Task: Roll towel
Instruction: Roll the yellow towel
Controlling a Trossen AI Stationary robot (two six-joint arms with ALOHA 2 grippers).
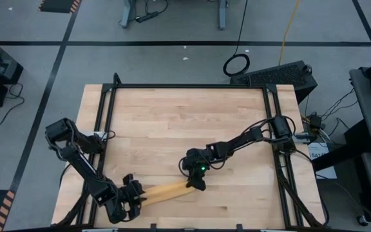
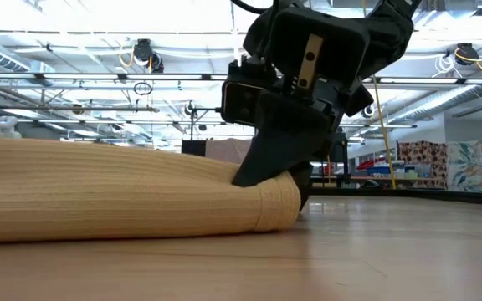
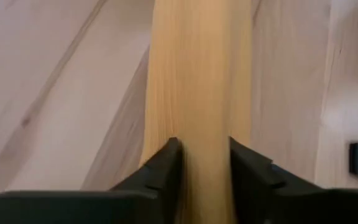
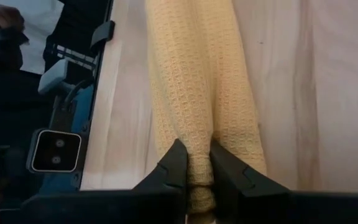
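Towel (image 1: 167, 191) is lying rolled into a long narrow tube on the wooden table (image 1: 185, 129), near the front edge, running between the two grippers. Left gripper (image 1: 131, 196) is sitting at the roll's left end; left wrist view is showing its fingers (image 3: 166, 165) straddling the roll (image 3: 197, 93) with the cloth filling the gap, but can't tell whether they're squeezing it or just resting around it. Right gripper (image 1: 196, 183) is sitting at the right end, pinching down on a fold of the cloth: in its wrist view the fingers (image 4: 174, 163) are nearly together with yellow weave (image 4: 197, 81) bunched between them. Low view is showing the right gripper (image 2: 276, 171) pressing down onto the roll's end (image 2: 141, 196), tube lying flat on the tabletop (image 2: 350, 259). Both arms are reaching in toward the front of the table.
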